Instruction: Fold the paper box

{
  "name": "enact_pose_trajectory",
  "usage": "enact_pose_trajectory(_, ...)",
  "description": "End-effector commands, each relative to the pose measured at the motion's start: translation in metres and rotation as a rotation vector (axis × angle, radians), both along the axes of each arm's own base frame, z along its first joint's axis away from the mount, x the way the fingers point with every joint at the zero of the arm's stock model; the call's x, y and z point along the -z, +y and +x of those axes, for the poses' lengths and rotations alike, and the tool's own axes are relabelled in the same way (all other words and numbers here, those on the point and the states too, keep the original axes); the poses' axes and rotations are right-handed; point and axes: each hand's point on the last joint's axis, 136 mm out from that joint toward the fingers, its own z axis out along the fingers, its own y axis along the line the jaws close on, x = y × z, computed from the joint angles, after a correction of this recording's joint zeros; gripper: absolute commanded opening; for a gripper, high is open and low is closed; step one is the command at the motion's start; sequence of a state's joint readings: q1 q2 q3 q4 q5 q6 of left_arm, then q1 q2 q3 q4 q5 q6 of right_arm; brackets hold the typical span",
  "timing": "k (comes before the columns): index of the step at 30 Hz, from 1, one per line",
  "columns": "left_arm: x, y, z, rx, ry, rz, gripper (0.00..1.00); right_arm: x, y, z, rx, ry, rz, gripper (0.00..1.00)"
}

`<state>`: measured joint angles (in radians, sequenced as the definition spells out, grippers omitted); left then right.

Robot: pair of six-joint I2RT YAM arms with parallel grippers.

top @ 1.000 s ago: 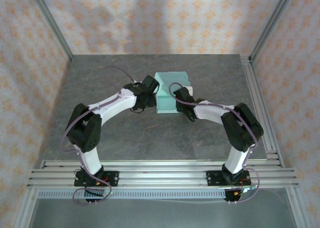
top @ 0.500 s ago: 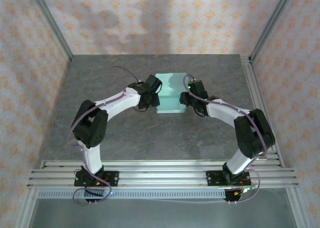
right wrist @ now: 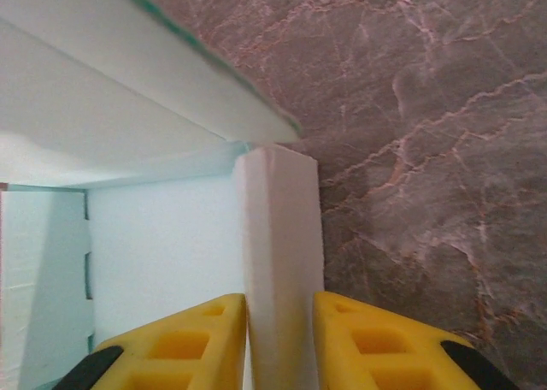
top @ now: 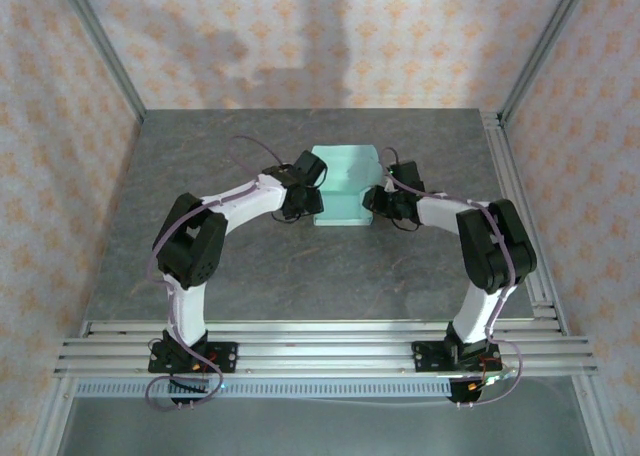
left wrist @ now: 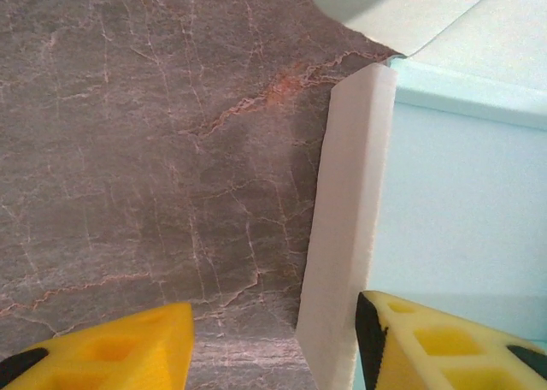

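The pale mint-green paper box [top: 343, 186] sits on the table's far middle, its side walls raised. My left gripper [top: 308, 188] is at its left side, open: the raised left wall [left wrist: 346, 245] stands between the yellow fingers [left wrist: 427, 343], right beside the right one, with bare table in the rest of the gap. My right gripper [top: 378, 196] is at the box's right side, its yellow fingers [right wrist: 171, 347] shut on the raised right wall [right wrist: 278, 262], one inside the box and one outside.
The grey marbled table [top: 250, 266] spreads around the box. An aluminium rail frame [top: 320, 351] runs along the near edge, another rail [top: 520, 206] along the right side. Patterned walls close in the back and sides.
The right arm has turned its gripper at the box's right side and closed on the right wall. The left arm drew its elbow inward, its gripper staying at the left wall.
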<state>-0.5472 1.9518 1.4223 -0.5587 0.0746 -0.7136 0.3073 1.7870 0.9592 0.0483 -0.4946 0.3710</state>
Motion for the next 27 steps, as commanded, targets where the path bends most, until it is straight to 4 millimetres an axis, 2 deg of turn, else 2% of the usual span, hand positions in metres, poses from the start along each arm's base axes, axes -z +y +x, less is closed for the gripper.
enact_pose_trajectory(1, 0.004, 0.002, 0.003, -0.001, 0.009, 0.007, 0.52, -0.007, 0.006, 0.005, -0.008, -0.02, 0.052, 0.26)
enact_pose_trajectory(3, 0.006, 0.001, 0.003, 0.0, 0.012, 0.005, 0.5, -0.005, 0.004, 0.005, -0.001, -0.019, 0.038, 0.2)
enact_pose_trajectory(10, 0.01, -0.002, 0.004, 0.007, 0.026, -0.006, 0.49, 0.008, -0.01, 0.001, 0.022, 0.003, -0.083, 0.16)
enact_pose_trajectory(17, 0.012, -0.006, 0.004, 0.016, 0.033, -0.021, 0.48, 0.018, -0.021, -0.005, 0.055, -0.011, -0.278, 0.15)
enact_pose_trajectory(27, 0.008, -0.004, 0.0, 0.021, 0.026, -0.018, 0.48, 0.018, -0.029, -0.011, 0.054, -0.055, -0.562, 0.15)
